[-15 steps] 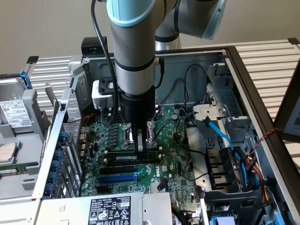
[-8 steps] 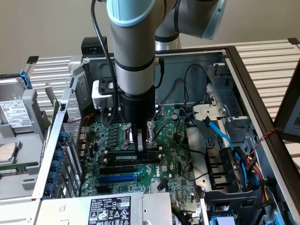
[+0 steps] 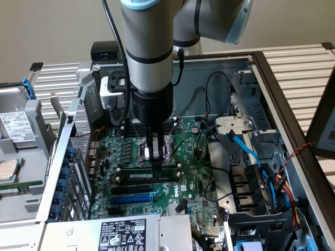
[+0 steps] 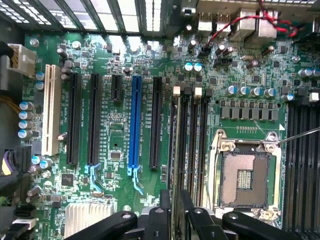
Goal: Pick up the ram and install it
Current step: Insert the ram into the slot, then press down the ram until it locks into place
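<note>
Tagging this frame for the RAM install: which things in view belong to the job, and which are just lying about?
Job:
- ram, at the memory slots
- hand, right over the ram

Lying about:
- blue expansion slot
- CPU socket
- blue cable
- white slot

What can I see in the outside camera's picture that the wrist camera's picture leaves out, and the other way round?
Exterior view: the arm reaching down into the computer case, a blue cable, and a labelled metal box in front.
Wrist view: a close look down at a white slot and a finned heatsink.
Both: the green motherboard, its blue slot, and the gripper right at the ram, which sits at the memory slots.
</note>
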`<action>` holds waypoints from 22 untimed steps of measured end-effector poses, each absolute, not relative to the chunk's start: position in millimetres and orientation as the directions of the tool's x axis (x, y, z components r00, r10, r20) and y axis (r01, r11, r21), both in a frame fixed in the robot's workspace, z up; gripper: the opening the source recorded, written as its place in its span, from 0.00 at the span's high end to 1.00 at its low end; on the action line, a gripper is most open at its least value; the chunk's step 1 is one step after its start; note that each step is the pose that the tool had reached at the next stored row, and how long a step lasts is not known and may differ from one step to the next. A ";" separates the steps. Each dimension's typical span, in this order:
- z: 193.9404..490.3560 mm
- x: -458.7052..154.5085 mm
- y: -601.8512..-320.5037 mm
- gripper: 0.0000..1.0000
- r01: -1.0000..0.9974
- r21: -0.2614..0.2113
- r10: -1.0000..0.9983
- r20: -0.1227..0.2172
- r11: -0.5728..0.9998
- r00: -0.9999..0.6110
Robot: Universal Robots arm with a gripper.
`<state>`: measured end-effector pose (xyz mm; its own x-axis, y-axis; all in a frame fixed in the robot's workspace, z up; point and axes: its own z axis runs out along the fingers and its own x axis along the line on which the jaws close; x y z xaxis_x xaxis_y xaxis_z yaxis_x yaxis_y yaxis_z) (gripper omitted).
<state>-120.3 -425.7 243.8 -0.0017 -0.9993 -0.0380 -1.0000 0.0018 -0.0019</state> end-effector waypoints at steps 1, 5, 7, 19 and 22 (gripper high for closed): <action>244.4 -120.3 -425.7 0.78 -1.000 -0.002 -0.999 -0.038 0.002 -0.002; 244.4 -120.3 -425.7 0.78 -1.000 -0.002 -0.999 -0.038 0.002 -0.002; 244.4 -120.3 -425.7 0.78 -1.000 -0.002 -0.999 -0.038 0.002 -0.002; 244.4 -120.3 -425.7 0.89 -1.000 -0.002 -0.999 -0.038 0.002 -0.002; 244.4 -120.3 -425.7 0.89 -1.000 -0.002 -0.999 -0.038 0.002 -0.002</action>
<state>-120.3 -425.7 244.4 -0.0018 -0.9993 -0.0379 -1.0000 0.0018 -0.0018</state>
